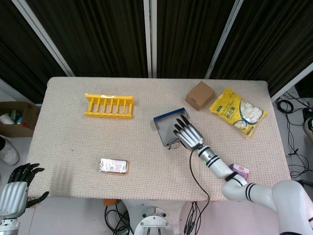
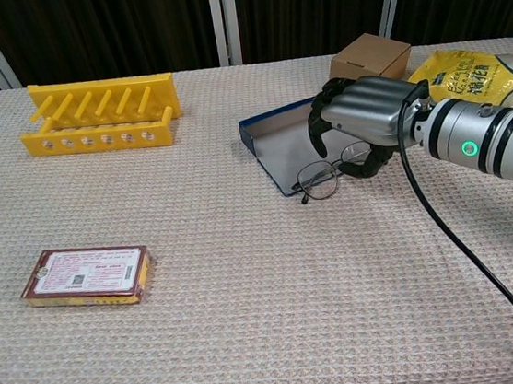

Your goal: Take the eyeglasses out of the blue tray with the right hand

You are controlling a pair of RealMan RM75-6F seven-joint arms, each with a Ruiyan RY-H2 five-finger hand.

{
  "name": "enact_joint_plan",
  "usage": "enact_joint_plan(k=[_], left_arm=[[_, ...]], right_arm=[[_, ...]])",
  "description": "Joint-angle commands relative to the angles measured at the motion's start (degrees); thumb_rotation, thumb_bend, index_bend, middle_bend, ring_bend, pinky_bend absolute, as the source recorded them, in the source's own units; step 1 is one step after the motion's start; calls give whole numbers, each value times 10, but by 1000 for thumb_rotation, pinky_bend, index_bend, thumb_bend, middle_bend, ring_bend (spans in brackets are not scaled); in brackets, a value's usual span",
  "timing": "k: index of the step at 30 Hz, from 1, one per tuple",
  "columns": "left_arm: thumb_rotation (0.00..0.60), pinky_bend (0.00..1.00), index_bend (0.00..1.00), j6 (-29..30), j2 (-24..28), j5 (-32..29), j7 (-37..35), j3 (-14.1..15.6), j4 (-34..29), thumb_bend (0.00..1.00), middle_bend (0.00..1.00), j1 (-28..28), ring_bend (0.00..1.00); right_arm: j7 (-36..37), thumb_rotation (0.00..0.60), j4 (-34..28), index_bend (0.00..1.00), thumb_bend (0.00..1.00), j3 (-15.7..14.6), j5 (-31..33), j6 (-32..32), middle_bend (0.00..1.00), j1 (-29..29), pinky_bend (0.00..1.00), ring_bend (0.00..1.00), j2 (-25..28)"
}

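The eyeglasses (image 2: 322,177) are thin wire frames lying across the front edge of the blue tray (image 2: 273,134), each lens partly over the tray and partly over the cloth. My right hand (image 2: 364,119) hovers over their right side with its fingers (image 2: 318,122) curved downward and the thumb (image 2: 365,167) by the right lens, which it partly hides. A gap still shows between fingers and thumb. From the head view, the right hand (image 1: 188,134) covers the near right corner of the tray (image 1: 165,125), with the eyeglasses (image 1: 173,143) just left of it. My left hand (image 1: 14,192) hangs off the table at the bottom left, holding nothing.
A yellow rack (image 2: 99,113) stands at the back left. A red-brown packet (image 2: 87,274) lies front left. A cardboard box (image 2: 369,55) and a yellow snack bag (image 2: 466,75) sit behind the right hand. A small purple box (image 1: 239,170) lies near the right forearm.
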Motion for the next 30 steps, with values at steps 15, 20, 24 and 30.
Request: enact_joint_plan(k=[15, 20, 24, 30], left_arm=[[600, 143, 295, 4, -1, -1, -6, -1, 5, 98, 202, 4, 120], [600, 143, 295, 5, -1, 1, -5, -1, 5, 98, 201, 4, 120], [600, 143, 295, 6, -1, 3, -3, -1, 2, 98, 202, 4, 120], [600, 143, 295, 8, 1, 7, 4, 0, -4, 98, 202, 4, 120]], right_arm=[[41, 600, 20, 705, 453, -3, -38, 22, 350, -2, 0, 107, -11], [76, 600, -42, 713, 467, -20, -87, 49, 361, -1, 0, 108, 37], [93, 600, -87, 715, 470, -30, -118, 71, 366, -4, 0, 108, 66], [101, 600, -132, 714, 468, -43, -139, 68, 367, -2, 0, 108, 76]])
